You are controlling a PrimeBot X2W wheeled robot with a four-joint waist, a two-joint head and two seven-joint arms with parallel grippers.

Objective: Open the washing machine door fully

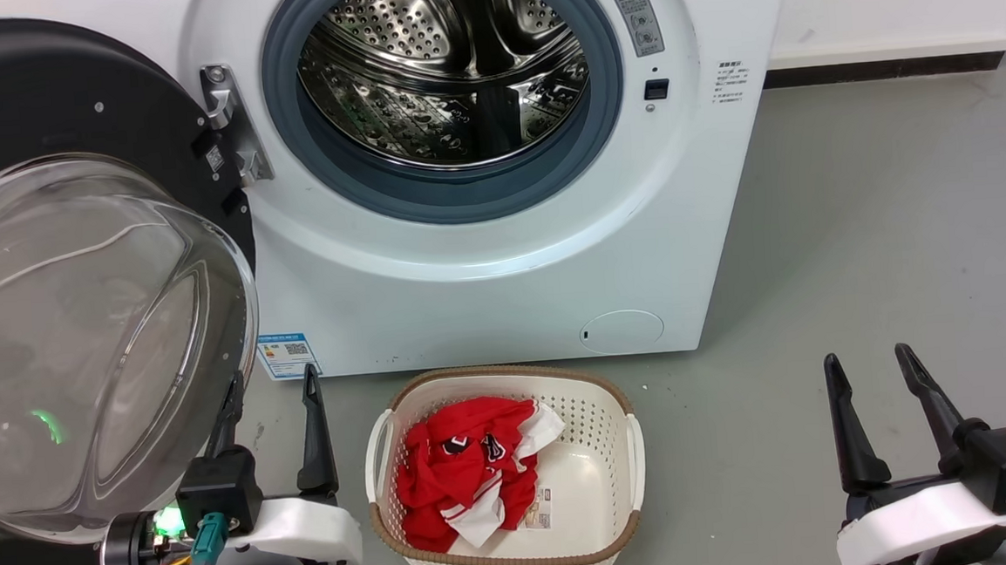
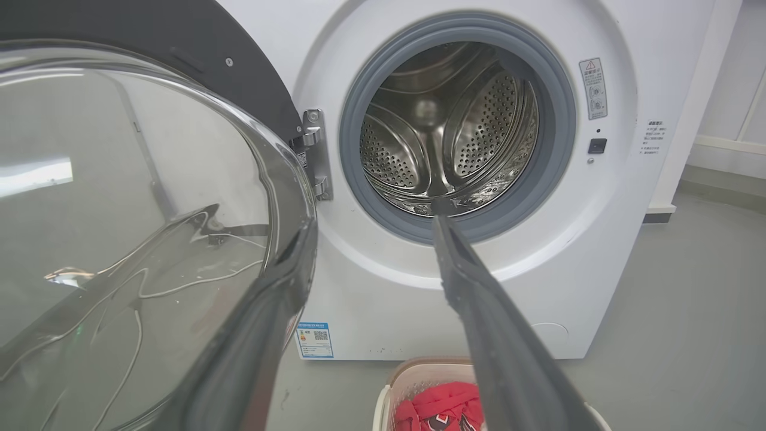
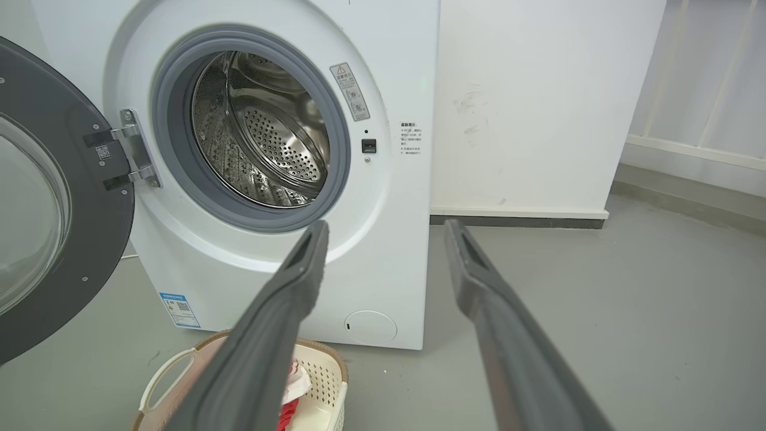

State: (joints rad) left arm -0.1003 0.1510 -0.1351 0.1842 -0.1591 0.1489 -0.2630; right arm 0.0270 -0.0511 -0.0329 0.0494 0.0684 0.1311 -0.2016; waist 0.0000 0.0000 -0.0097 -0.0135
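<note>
Clearly, the washing machine door [image 1: 46,92] stood swung wide, left of the drum [image 1: 446,67]. The left gripper [image 1: 272,380], jaws spread, sat just beside its glass bowl [image 1: 79,343]; the right gripper [image 1: 865,355], also spread, hovered over the floor [image 1: 858,234] beyond the basket [image 1: 631,449].

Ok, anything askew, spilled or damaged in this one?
Nothing stands out. The round glossy black door with its clear glass bowl hangs open, intact; the white perforated basket stands upright on the grey floor, red clothes inside. Only faint scuffs mark the white wall.
</note>
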